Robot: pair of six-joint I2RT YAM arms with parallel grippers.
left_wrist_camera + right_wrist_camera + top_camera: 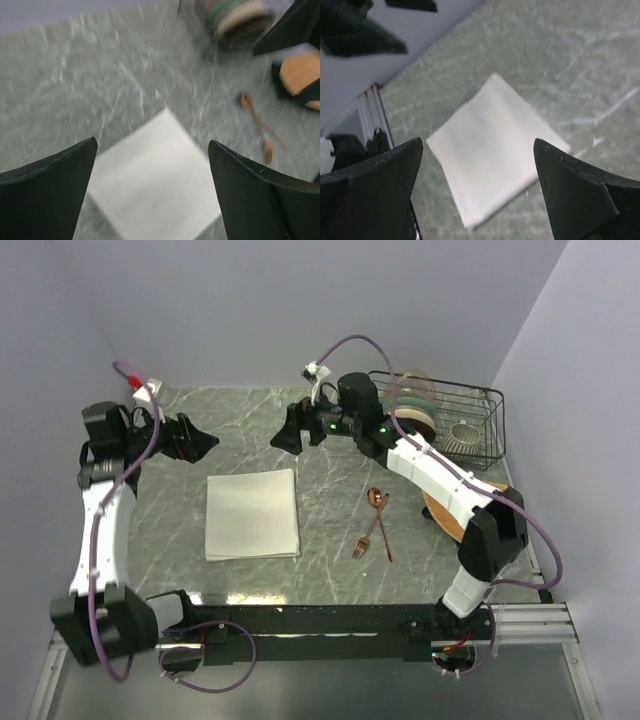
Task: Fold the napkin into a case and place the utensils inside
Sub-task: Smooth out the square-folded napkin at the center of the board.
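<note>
Top external: napkin (252,514) lies flat mid-counter (330,455), utensils (378,528) crossed just right of it, left gripper (207,443) and right gripper (280,437) both spread wide, empty, beyond its far corners.

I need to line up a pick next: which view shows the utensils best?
Top external: the utensils lie crossed, right of the napkin, sharp and whole. Left wrist shows them small and blurred, far off. Right wrist shows only the napkin.
</note>
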